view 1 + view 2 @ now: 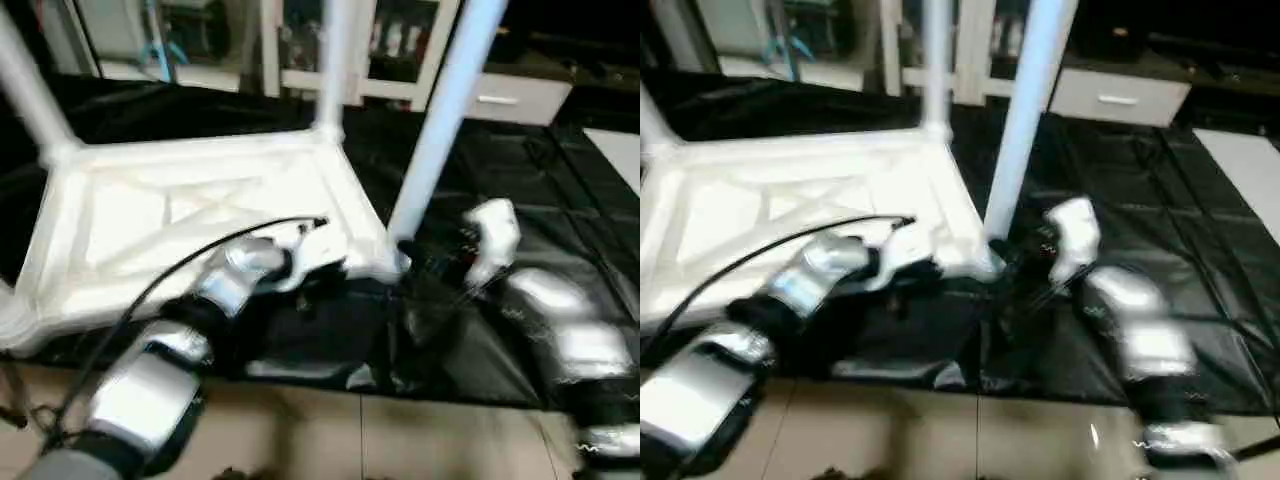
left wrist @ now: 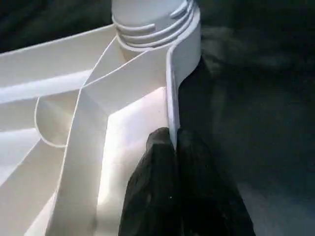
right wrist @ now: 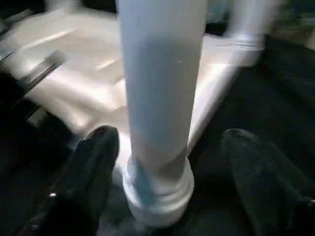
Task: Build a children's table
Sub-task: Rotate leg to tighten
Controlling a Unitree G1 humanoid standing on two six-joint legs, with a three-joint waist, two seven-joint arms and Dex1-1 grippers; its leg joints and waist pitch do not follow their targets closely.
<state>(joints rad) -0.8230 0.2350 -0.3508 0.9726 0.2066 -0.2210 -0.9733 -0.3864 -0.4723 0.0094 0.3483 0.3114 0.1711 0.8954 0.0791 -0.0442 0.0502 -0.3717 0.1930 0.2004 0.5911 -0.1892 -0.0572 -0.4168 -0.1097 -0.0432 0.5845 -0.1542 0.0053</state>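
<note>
Left gripper (image 2: 172, 147) pinching tabletop (image 1: 150, 215) rim, right gripper (image 3: 162, 147) spread around leg (image 3: 162, 73)

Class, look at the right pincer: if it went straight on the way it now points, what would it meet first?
Most likely the white leg standing between the right pincer's open fingers, just above its corner socket.

forearms (image 1: 150, 395): silver, blk joints | cable (image 1: 150, 285): blk | claw fingers (image 2: 167, 191): blk
</note>
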